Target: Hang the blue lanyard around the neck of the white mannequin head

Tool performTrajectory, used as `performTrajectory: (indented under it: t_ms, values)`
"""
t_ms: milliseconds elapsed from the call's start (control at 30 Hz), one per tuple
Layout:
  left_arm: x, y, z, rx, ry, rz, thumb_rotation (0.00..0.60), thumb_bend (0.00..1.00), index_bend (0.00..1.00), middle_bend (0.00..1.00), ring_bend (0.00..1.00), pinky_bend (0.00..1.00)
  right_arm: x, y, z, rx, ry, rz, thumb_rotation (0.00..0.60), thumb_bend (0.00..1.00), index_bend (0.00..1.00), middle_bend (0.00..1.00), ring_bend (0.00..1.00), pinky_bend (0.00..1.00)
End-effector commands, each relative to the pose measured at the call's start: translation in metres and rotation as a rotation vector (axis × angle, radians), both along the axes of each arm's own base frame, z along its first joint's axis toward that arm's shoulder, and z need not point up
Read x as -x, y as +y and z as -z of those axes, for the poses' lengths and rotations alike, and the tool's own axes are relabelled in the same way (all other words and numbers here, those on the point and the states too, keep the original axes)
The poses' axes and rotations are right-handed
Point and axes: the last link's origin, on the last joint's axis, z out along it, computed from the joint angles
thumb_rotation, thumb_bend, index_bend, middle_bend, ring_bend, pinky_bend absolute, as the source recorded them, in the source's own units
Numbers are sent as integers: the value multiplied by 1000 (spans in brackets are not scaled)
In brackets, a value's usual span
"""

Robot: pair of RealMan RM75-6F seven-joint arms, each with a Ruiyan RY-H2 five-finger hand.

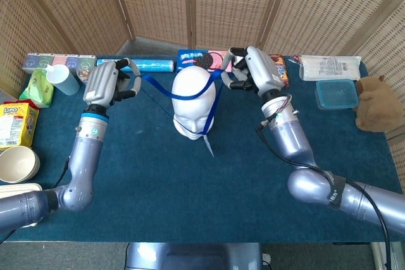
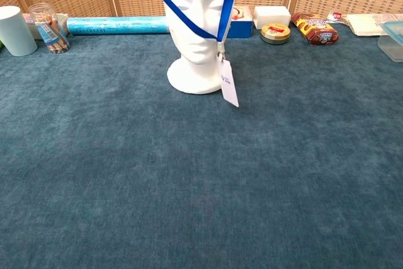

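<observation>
The white mannequin head (image 1: 193,102) (image 2: 196,11) stands upright at the middle back of the blue table. The blue lanyard (image 1: 183,93) (image 2: 189,23) is stretched across its face, both straps running up and outward. My left hand (image 1: 107,83) grips the strap's left end, level with the top of the head. My right hand (image 1: 253,71) holds the right end, just behind and right of the head. The white badge (image 2: 229,84) (image 1: 209,146) hangs from the strap's low point, tilted, in front of the neck. Neither hand shows in the chest view.
Along the back edge lie a blue tube (image 1: 134,65), a biscuit box (image 1: 204,59), a white box (image 2: 272,16), a round tin (image 2: 275,32) and a snack bag (image 2: 314,28). A white cup (image 2: 16,30) and a jar (image 2: 49,26) stand back left. A blue tub (image 1: 337,94) sits right.
</observation>
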Motion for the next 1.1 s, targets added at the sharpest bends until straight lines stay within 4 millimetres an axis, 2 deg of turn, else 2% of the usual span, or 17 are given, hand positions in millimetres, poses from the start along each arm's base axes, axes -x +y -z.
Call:
performTrajectory:
  t_ms: [33,633,1100]
  values:
    - [-1,9,5,5,-10,-21,566,456,561,972,1000,1000,-1,-10,1,2,-10,20,600,501,648,994,1000,1000]
    - [8,33,20,25,-79,-112,564,456,568,972,1000,1000,25,-42,-10,87,-39,147,600,500,649,994,1000,1000]
    - [22,32,32,75,-102,-168,565,456,568,972,1000,1000,54,-43,-8,92,31,209,600,499,649,994,1000,1000]
